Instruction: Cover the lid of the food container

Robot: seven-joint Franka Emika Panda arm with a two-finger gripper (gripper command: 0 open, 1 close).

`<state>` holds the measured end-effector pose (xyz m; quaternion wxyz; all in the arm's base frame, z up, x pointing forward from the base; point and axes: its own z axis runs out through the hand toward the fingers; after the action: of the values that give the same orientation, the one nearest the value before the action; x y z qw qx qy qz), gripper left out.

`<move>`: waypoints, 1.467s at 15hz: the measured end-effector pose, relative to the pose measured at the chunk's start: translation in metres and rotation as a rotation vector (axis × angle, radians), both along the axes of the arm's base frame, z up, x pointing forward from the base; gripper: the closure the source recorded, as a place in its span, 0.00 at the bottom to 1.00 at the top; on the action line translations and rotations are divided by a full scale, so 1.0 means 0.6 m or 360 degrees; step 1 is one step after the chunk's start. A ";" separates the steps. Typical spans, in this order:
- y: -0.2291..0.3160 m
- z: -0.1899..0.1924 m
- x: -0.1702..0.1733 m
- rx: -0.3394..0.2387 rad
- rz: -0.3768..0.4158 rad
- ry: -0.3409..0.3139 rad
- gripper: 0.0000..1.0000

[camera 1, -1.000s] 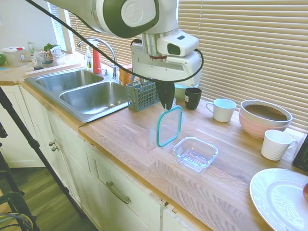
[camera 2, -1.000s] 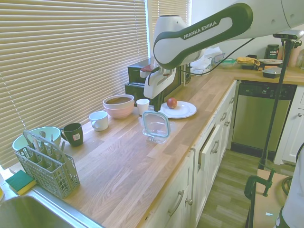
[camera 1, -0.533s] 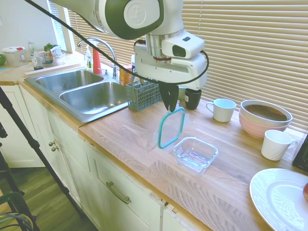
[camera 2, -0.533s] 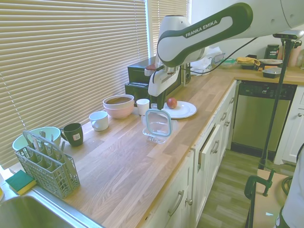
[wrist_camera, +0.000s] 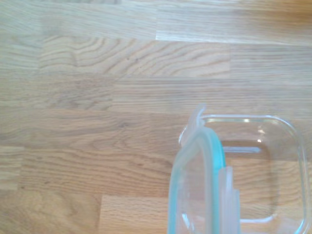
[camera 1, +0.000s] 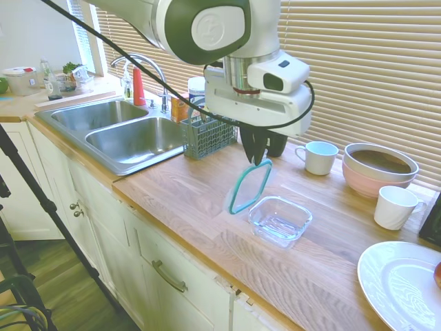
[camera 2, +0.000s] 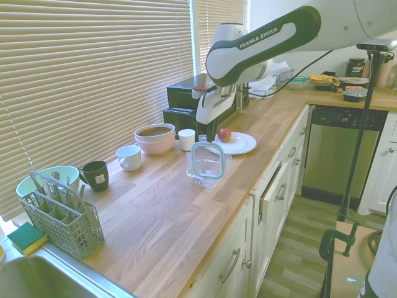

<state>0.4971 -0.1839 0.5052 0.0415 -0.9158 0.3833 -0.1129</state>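
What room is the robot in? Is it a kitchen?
Yes, it looks like a home kitchen. There is a steel double sink with a curved tap, a long wooden countertop with mugs and bowls on it, and a dishwasher built in under the counter.

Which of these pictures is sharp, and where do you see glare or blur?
First exterior view: sharp; bright window light behind the blinds, and the glass container shows small reflections. Second exterior view: sharp, with curved wide-angle edges; the lid hangs from the gripper. Wrist view: the wood grain is fairly clear, but the lid close to the lens is blurred.
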 end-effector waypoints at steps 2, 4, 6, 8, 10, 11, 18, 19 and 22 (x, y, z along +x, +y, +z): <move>-0.008 0.005 0.008 -0.0003 -0.0002 -0.0011 1.00; -0.018 0.016 0.009 -0.0007 0.0005 -0.0035 1.00; -0.023 0.021 0.009 -0.0012 0.0014 -0.0045 1.00; -0.022 0.021 0.009 -0.0014 0.0023 -0.0045 1.00; -0.022 0.021 0.010 -0.0023 0.0047 -0.0049 1.00; -0.021 0.020 0.010 -0.0028 0.0063 -0.0052 1.00; 0.007 0.014 0.024 -0.0066 0.0132 -0.0100 1.00; 0.010 0.010 0.026 -0.0073 0.0139 -0.0096 1.00; 0.016 -0.012 0.031 -0.0097 0.0143 -0.0087 1.00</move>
<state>0.5155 -0.1740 0.4980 0.0292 -0.9295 0.3368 -0.1475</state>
